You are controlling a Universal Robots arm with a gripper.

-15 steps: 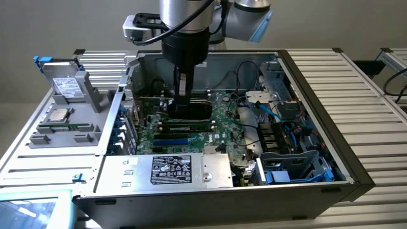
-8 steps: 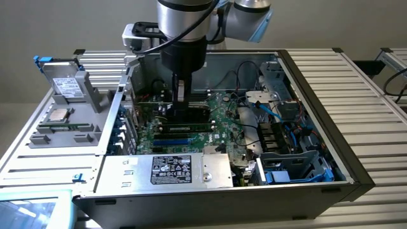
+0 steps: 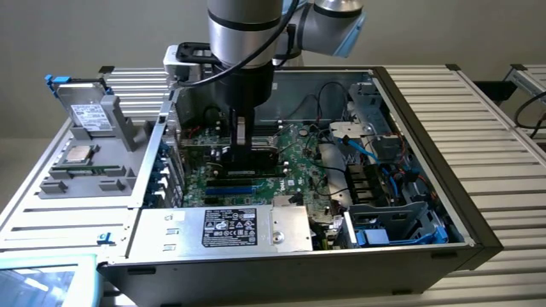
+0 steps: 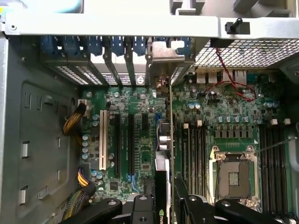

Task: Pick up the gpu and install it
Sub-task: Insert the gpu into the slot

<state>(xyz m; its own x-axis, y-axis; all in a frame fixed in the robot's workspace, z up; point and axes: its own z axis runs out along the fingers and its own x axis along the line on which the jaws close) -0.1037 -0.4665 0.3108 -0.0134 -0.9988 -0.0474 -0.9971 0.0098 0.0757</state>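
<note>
A: Entry. Where is the gpu [image 3: 249, 160] [image 4: 162, 163]?

B: Inside the open computer case [image 3: 426, 83], standing on its long edge over the motherboard [image 3: 295, 163] [image 4: 135, 112]. The wrist view shows it edge-on: a thin board line with the black fan block on one face.

A: And the end bracket [image 4: 164, 56]?

B: Silver. It sits at the case's rear wall, in the row of slot openings with blue retainers [image 4: 93, 46].

A: Is it seated in a slot?

B: Cannot tell, because the card hides its own lower edge. It runs parallel to the expansion slots, between the two long black slots [image 4: 124, 144] and the memory slots [image 4: 194, 154].

A: What about the gripper [image 3: 243, 148] [image 4: 163, 203]?

B: It comes straight down from the arm. The fingers [image 4: 142, 207] are opening around the gpu's upper edge, one on each side.

A: What is around it on the board?

B: A white slot [image 4: 103, 140] lies beyond the black ones. The CPU socket [image 4: 232, 175] lies past the memory slots. A red wire [image 4: 229, 74] loops over the board near the rear ports. A yellow-and-black braided cable [image 4: 74, 123] sits at the board's edge by the case wall.

A: Farther out?

B: A labelled power supply [image 3: 229, 227] is at the near side of the case in the exterior view. On the exterior view's left is a grey fixture [image 3: 102, 185] with a processor chip [image 3: 79, 153] on it and a drive [image 3: 89, 112] propped upright. Everything rests on a slatted metal table [image 3: 495, 115].
</note>
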